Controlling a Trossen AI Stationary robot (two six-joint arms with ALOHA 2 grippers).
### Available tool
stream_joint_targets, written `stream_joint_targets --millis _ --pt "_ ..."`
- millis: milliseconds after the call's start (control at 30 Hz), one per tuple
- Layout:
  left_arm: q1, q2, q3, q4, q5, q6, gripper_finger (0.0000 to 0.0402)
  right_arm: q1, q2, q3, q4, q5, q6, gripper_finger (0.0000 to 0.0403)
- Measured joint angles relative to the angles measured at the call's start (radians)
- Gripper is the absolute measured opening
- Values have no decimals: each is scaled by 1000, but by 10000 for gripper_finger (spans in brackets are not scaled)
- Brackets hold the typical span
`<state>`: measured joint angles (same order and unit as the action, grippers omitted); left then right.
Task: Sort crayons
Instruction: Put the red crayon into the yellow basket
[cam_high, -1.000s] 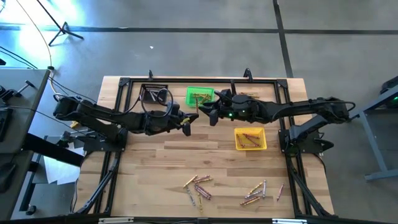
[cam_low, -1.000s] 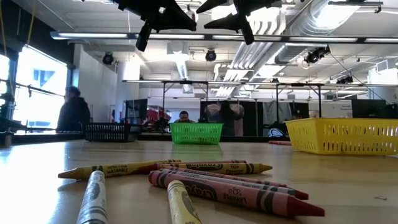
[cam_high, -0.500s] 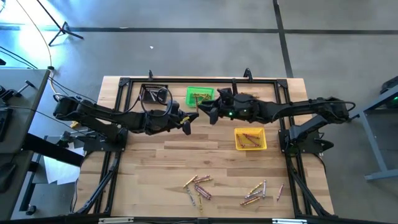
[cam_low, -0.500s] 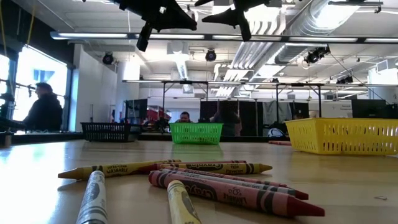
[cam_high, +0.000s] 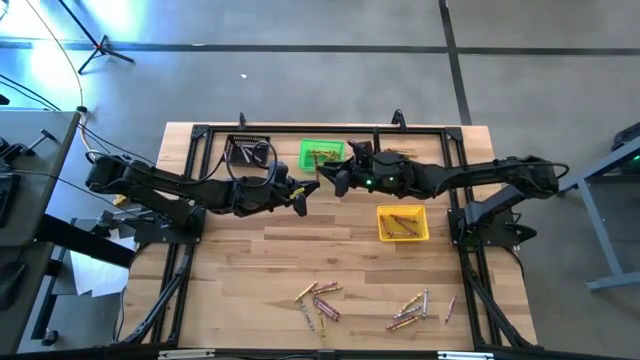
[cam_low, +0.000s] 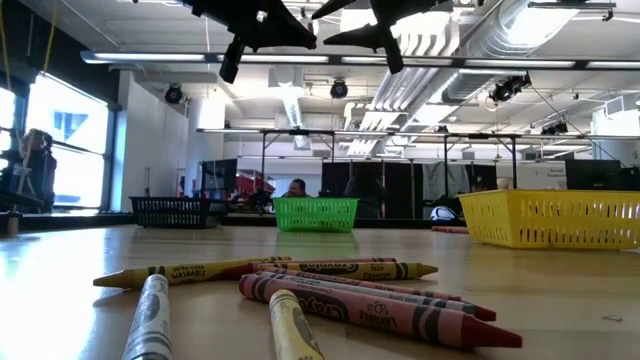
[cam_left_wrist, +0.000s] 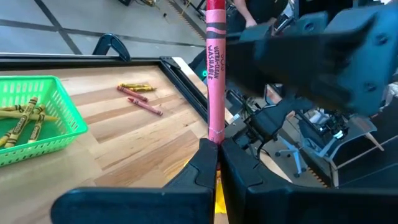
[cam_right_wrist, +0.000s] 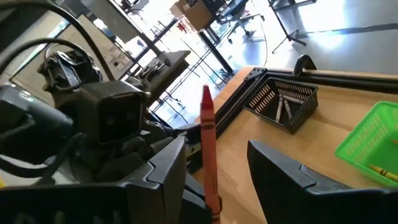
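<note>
My left gripper (cam_left_wrist: 219, 162) is shut on a red crayon (cam_left_wrist: 215, 68), high above the middle of the table (cam_high: 302, 203). My right gripper (cam_right_wrist: 216, 149) faces it (cam_high: 335, 182), open, one finger on either side of the same crayon (cam_right_wrist: 208, 143); whether they touch it I cannot tell. Loose crayons (cam_high: 318, 300) (cam_high: 415, 308) lie flat near the front edge, and a few more (cam_high: 398, 153) at the far right. The green bin (cam_high: 321, 154) holds yellow crayons, the yellow bin (cam_high: 402, 222) red ones, and the black bin (cam_high: 247, 152) grey ones. My left gripper pinches the red crayon's blunt end (cam_left_wrist: 215, 135) between its two fingertips. The rest of the crayon sticks out past the fingers, pointed tip away from them, crosswise to the line between the grippers. The crayon is lifted well clear of the table.
A black metal frame (cam_high: 190, 135) runs around the table's back and sides. The low view shows the near crayons (cam_low: 330, 285) up close and both grippers (cam_low: 232, 60) (cam_low: 390, 45) high above. People move in the room behind.
My right gripper has rolled a little about its own axis while staying in place around the crayon. My left gripper has kept still with the crayon. In the room behind, a person has walked toward the left.
</note>
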<state>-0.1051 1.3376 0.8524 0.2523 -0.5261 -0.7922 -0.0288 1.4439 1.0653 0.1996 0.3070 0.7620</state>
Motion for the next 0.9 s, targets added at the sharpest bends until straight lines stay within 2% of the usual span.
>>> stream_joint_targets --millis 200,433,900 --pt "0 0 0 -4 0 -1 0 -10 31 0 45 -54 24 158" --pt "0 0 0 -5 0 -1 0 -24 31 0 45 -55 22 156" --pt "0 -1 0 0 0 9 0 -31 56 1 54 -87 24 94"
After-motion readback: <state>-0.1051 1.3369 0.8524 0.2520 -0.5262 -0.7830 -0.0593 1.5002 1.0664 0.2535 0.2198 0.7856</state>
